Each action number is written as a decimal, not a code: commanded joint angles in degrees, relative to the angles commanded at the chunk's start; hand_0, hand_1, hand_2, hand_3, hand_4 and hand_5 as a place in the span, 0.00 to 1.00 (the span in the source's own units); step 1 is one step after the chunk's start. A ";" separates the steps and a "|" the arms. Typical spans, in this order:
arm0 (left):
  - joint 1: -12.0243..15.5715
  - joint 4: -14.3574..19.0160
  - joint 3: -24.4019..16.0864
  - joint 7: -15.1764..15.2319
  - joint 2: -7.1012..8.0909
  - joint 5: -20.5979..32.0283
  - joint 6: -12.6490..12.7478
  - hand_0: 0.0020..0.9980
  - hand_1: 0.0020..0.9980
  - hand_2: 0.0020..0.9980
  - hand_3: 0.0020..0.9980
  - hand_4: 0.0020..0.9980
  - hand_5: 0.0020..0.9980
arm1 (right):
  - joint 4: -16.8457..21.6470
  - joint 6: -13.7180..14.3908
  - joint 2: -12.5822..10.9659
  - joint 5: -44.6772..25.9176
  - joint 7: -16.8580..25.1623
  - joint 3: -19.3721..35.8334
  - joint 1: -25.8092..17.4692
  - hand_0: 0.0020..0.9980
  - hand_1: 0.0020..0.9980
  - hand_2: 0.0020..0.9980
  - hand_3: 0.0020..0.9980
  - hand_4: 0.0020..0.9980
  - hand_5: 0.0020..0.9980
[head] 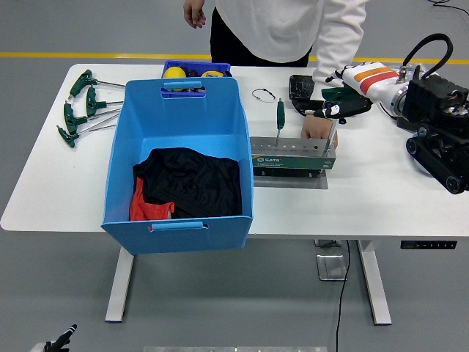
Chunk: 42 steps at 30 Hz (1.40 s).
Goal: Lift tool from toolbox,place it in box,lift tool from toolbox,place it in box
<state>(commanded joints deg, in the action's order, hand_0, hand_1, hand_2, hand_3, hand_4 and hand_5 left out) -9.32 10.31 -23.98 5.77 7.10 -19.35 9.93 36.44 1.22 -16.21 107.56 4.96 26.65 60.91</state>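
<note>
The toolbox [292, 155], a grey-green metal rack, sits on the white table [366, 198] just right of the big blue box [179, 165], and in the head view we see two green-handled tools standing upright in it: one [279, 117] near its left end and a T-handled one [341, 103] at its right end. Our right hand [350, 84], white with an orange band, reaches in from the right with its fingers open at the green handle of that right-hand tool, whose shaft is seated in the rack. A person in a white top stands at the far side and presses one hand [319, 127] on the far right part of the toolbox, touching it. The blue box holds a black cloth [192, 181] with a bit of red cloth [146, 207] at its near left corner. On the far left of the table we see several more green T-handled wrenches [82, 106] lying loose. Just beyond the blue box sits a small dark-blue tray [192, 70] with something yellow in it.
</note>
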 joint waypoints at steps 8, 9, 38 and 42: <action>-0.10 0.00 0.89 0.29 0.14 0.72 0.01 0.74 0.79 0.79 0.77 0.79 0.77 | 0.37 -0.42 -0.05 1.42 -2.36 0.87 0.91 0.86 0.68 0.66 0.71 1.00 0.90; -0.13 0.00 0.96 0.31 0.15 0.78 0.02 0.74 0.79 0.79 0.77 0.79 0.77 | 0.21 -0.37 0.04 1.56 -2.66 0.89 1.03 0.86 0.68 0.66 0.71 1.00 0.90; -0.73 0.00 3.48 0.68 0.27 2.94 -0.04 0.74 0.79 0.79 0.77 0.79 0.77 | -2.46 -1.32 0.88 -1.33 -7.45 1.18 1.24 0.26 0.27 0.28 0.32 1.00 0.91; -0.75 0.00 2.47 0.46 0.28 1.89 -0.03 0.74 0.79 0.79 0.77 0.79 0.77 | -2.31 -1.17 1.01 -1.46 -7.27 1.03 1.16 0.25 0.26 0.27 0.32 1.00 0.91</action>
<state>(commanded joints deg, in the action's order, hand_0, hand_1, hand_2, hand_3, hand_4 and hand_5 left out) -10.07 10.31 -21.50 6.23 7.38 -17.46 9.90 34.13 0.05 -15.19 106.10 -2.31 27.68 62.07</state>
